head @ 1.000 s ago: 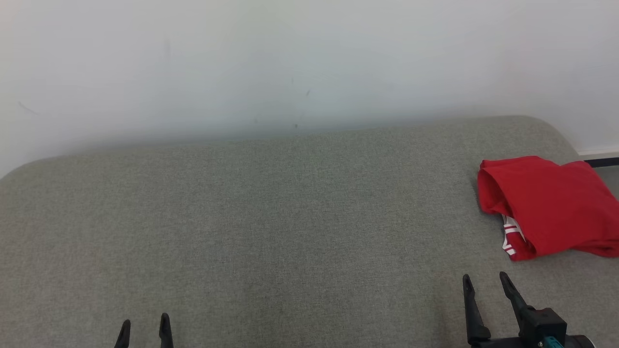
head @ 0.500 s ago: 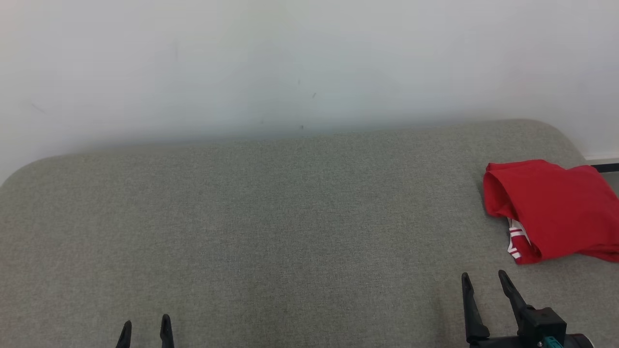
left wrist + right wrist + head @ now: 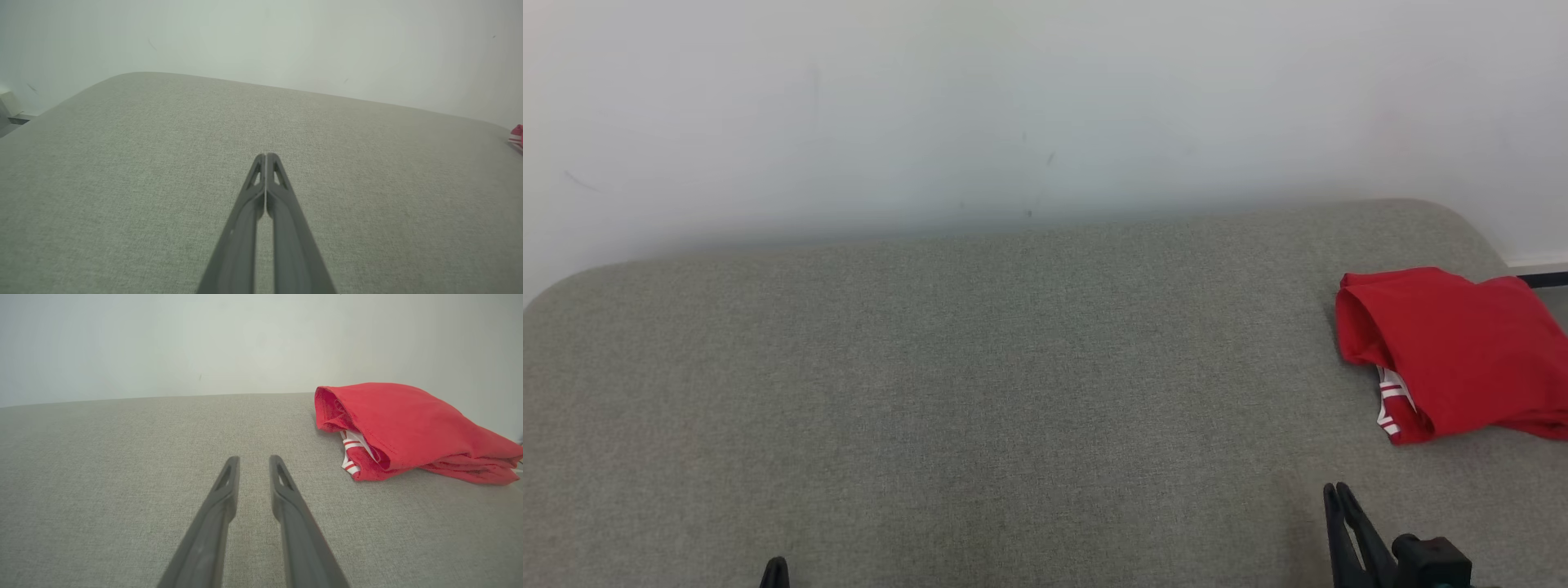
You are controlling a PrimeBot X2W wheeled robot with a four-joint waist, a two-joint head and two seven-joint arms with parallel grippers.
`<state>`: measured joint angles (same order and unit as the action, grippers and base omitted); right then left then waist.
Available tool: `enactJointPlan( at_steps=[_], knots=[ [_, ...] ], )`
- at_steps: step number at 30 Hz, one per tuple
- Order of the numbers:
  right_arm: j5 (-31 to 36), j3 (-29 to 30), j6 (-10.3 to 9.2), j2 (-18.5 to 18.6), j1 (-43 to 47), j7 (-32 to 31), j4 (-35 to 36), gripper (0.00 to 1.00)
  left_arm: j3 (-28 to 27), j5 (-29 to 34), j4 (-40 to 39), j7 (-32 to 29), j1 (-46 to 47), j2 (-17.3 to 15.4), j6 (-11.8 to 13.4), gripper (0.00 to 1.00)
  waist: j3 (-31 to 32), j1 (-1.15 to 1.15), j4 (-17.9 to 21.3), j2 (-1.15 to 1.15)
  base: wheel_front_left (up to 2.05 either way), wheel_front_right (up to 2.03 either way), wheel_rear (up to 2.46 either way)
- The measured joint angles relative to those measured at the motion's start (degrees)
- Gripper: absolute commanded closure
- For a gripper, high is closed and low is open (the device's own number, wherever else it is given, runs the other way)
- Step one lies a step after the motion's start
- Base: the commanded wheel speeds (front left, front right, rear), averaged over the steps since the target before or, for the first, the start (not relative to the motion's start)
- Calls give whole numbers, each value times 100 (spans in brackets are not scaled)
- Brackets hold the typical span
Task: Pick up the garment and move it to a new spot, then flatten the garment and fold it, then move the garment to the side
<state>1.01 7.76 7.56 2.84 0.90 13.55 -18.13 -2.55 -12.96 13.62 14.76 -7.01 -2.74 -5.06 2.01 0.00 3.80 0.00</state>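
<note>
Starting at your left, the left gripper (image 3: 774, 570) shows as one dark tip at the bottom edge of the head view, over bare cushion (image 3: 1013, 367). In its wrist view the two fingers (image 3: 249, 212) are pressed together right up to the tip, with nothing caught between them. Whether that tip touches the fabric cannot be told. The cushion is grey-green woven cloth with rounded far corners, set against a pale wall (image 3: 1013, 98) that carries a few faint marks. Its whole middle stretch lies flat. Moving right, the right gripper (image 3: 1338, 490) rises from the bottom edge of the head view, where its fingers look almost overlapped. Its wrist view settles the point: the fingers (image 3: 220, 498) stand a narrow gap apart, roughly parallel, and hold nothing. They point across the cushion toward the wall, and contact with the fabric cannot be judged. The garment (image 3: 1454, 351) lies at the far right end of the cushion, ahead and to the right of the right gripper, near it but not touching. It is well apart from the left gripper. You will find it folded into a compact red bundle with a plain red layer on top and a rounded fold facing left. White-and-red striped trim shows at its near-left corner. Its right side runs to the edge of the head view, close to the cushion's right edge. Its lower layers are creased and uneven along the near side.
</note>
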Motion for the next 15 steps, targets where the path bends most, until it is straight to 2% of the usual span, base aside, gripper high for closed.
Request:
enactJointPlan(
  at_steps=[7, 15],
  knots=[
    [-526, 67, 0, -4, 3, -212, -137, 100, -34, -472, 116, -179, 9, 12, -1, 100, -9, 0, -15, 0, 0, 0, 0],
    [-1635, 16, 0, -4, -19, -400, -53, 100, -62, -1389, 108, -404, 132, 11, -43, 100, -25, 0, -43, 0, 0, 0, 0]
  ],
)
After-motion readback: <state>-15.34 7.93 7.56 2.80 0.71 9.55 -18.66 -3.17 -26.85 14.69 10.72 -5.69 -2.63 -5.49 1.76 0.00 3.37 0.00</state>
